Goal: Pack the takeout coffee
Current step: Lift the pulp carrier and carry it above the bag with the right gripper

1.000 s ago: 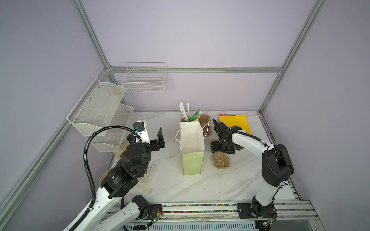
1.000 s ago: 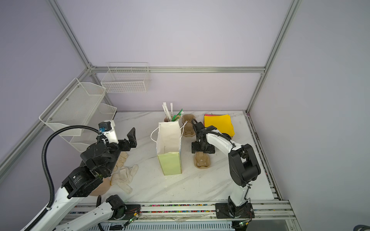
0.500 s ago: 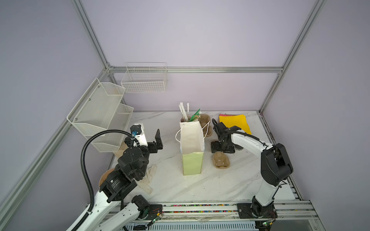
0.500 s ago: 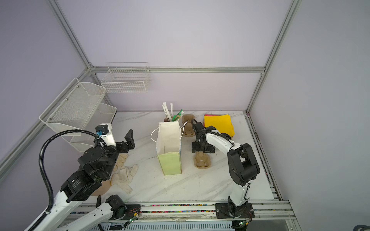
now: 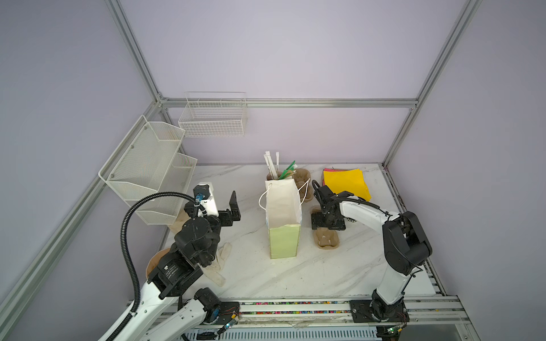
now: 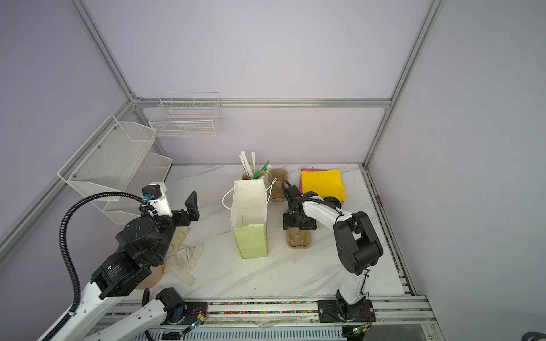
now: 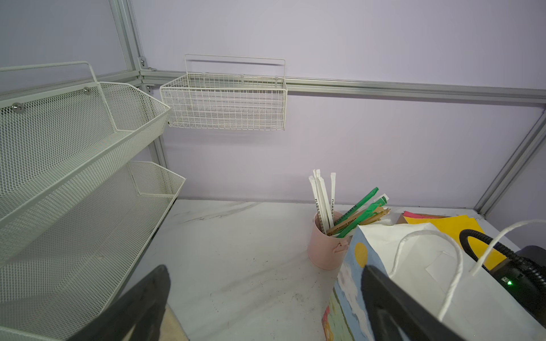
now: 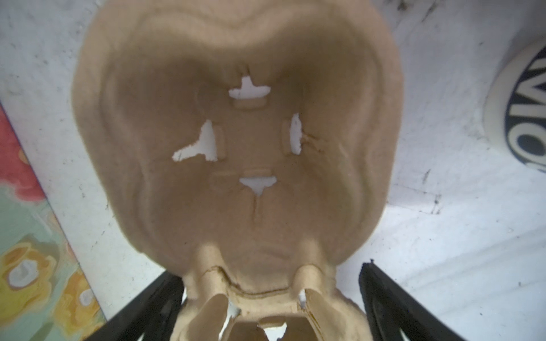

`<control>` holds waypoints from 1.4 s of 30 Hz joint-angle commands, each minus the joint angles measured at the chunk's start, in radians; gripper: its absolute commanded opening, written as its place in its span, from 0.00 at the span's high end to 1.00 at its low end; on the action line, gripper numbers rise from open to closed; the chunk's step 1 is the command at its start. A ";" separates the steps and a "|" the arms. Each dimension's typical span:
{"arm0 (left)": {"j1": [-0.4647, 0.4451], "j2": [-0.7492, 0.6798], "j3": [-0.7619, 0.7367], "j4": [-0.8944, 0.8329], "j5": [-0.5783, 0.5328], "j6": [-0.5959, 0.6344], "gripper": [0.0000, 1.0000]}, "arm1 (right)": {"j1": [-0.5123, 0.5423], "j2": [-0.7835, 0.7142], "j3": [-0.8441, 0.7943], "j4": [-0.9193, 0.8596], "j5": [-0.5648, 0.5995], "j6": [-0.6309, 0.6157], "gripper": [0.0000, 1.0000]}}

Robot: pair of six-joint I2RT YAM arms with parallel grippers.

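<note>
Right gripper (image 8: 266, 277) released, jaws straddling the cup carrier (image 8: 236, 141) at its narrow waist, probably to grasp it. Left gripper (image 7: 263, 268) released, held clear beside the open bag (image 5: 283, 206).

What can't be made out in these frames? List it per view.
- Black cup: right wrist view, cut by the picture's edge and blurred; lettering incomplete.
- Its lid: top right view, partly hidden by the right arm.
- Paper bag, its floor: both top views, its own walls hide it.
- Right gripper: both top views, its body hides the fingertips; contact with the pulp carrier unclear.
</note>
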 commanded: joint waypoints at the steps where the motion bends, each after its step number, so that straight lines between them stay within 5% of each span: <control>1: 0.008 -0.002 -0.033 0.041 -0.010 0.016 0.00 | 0.005 0.007 -0.014 0.019 0.016 0.010 0.05; 14: 0.008 0.048 -0.003 -0.042 0.041 -0.073 0.00 | 0.014 0.008 -0.023 0.064 0.008 0.014 0.10; 28: 0.008 0.016 -0.087 -0.296 0.161 -0.466 0.00 | 0.020 -0.029 -0.038 0.053 0.040 0.028 0.17; 42: 0.008 0.045 -0.305 -0.228 0.335 -0.732 0.00 | 0.020 -0.189 0.068 -0.098 0.119 0.054 0.18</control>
